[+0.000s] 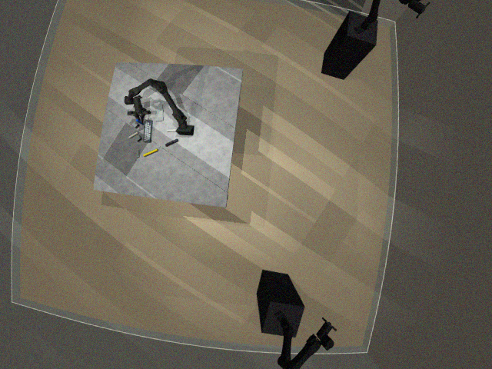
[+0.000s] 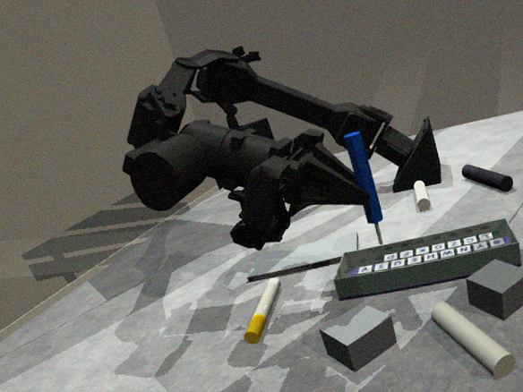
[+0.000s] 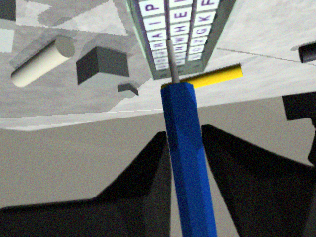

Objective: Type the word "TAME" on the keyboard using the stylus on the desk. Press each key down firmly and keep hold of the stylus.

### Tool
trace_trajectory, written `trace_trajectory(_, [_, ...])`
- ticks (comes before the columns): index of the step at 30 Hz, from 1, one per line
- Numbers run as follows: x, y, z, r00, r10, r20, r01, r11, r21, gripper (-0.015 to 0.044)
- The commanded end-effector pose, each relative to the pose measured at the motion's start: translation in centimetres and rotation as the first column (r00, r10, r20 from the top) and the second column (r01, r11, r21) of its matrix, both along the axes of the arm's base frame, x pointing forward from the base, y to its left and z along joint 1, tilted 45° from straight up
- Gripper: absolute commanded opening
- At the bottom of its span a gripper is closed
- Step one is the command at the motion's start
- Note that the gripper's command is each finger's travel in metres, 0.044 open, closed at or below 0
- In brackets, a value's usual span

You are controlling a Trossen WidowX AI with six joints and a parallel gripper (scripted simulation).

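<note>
My gripper (image 2: 367, 198) (image 3: 184, 136) is shut on the blue stylus (image 2: 362, 173) (image 3: 183, 109) (image 1: 137, 121), gripping its handle. The stylus stands nearly upright, leaning slightly, with its thin grey metal tip pointing down. In the exterior view the tip shows clear above the keyboard, near its back wall. The keyboard (image 2: 398, 281) (image 1: 147, 131) (image 3: 158, 35) is a long green tray with rows of white lettered keys. In the wrist view the tip overlaps the middle row, near the A and H keys; which key is under it I cannot tell.
Two grey blocks (image 2: 358, 337) (image 2: 499, 288) and a cream cylinder (image 2: 471, 338) (image 3: 41, 61) lie beside the keyboard. A white-and-yellow cylinder (image 2: 262, 309), a short white cylinder (image 2: 420, 196), a black cylinder (image 2: 486, 178) and a yellow cylinder (image 1: 150, 152) (image 3: 217, 76) lie around it.
</note>
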State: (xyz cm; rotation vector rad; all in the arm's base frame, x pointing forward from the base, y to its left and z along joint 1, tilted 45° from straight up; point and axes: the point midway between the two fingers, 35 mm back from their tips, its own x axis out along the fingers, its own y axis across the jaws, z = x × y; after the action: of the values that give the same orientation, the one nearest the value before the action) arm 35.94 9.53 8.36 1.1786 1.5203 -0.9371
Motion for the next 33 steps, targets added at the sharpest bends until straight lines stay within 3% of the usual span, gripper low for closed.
trace_trajectory(1, [-0.9, 1.2, -1.0, 1.0, -0.002, -0.006, 0.002, 1.0, 0.005, 0.0])
trace_trajectory(17, [-1.5, 0.7, -3.3, 1.0, -0.005, -0.008, 0.005, 1.0, 0.006, 0.0])
trace_trajectory(20, [-1.4, 0.6, -3.5, 1.0, -0.005, -0.008, 0.005, 1.0, 0.006, 0.0079])
trace_trajectory(33, [-1.4, 0.1, -3.9, 1.0, -0.005, -0.008, 0.005, 1.0, 0.005, 0.0081])
